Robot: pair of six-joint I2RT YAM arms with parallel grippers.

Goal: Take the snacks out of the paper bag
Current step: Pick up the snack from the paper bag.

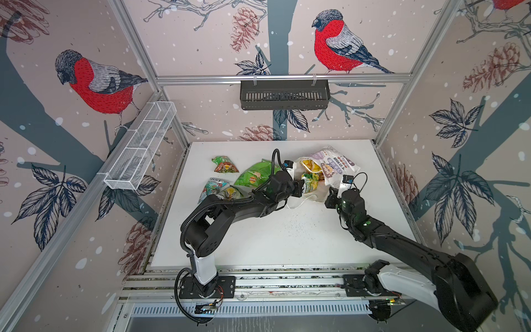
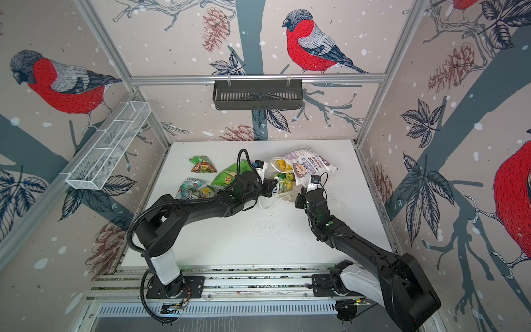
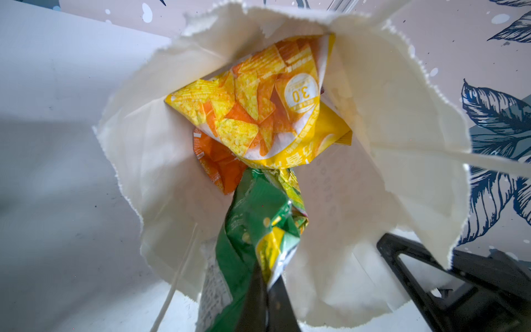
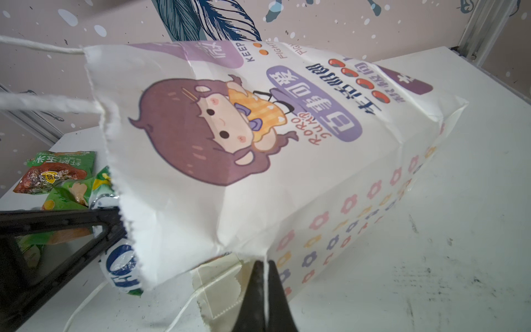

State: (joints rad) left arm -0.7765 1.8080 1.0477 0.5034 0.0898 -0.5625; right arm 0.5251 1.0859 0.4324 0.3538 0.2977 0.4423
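Note:
The white paper bag point(image 1: 336, 166) point(image 2: 311, 163) lies on its side at the back right of the table, mouth facing my left arm. My left gripper point(image 3: 265, 276) point(image 1: 301, 188) is at that mouth, shut on a crumpled green snack packet point(image 3: 258, 218) that reaches partly out of the bag. Deeper inside lie a yellow packet point(image 3: 258, 109) and an orange one point(image 3: 215, 161). My right gripper point(image 4: 265, 267) point(image 1: 330, 198) is shut on the bag's lower rim point(image 4: 265, 255). Several snacks lie left of the bag: a large green packet point(image 1: 253, 176), a green-and-red one point(image 1: 224, 165) and a teal one point(image 1: 214, 186).
The white table point(image 1: 287, 238) is walled on three sides. A white wire basket point(image 1: 140, 146) hangs on the left wall and a black basket point(image 1: 284, 95) on the back rail. The bag's cord handle point(image 1: 298, 202) trails on the table between my arms.

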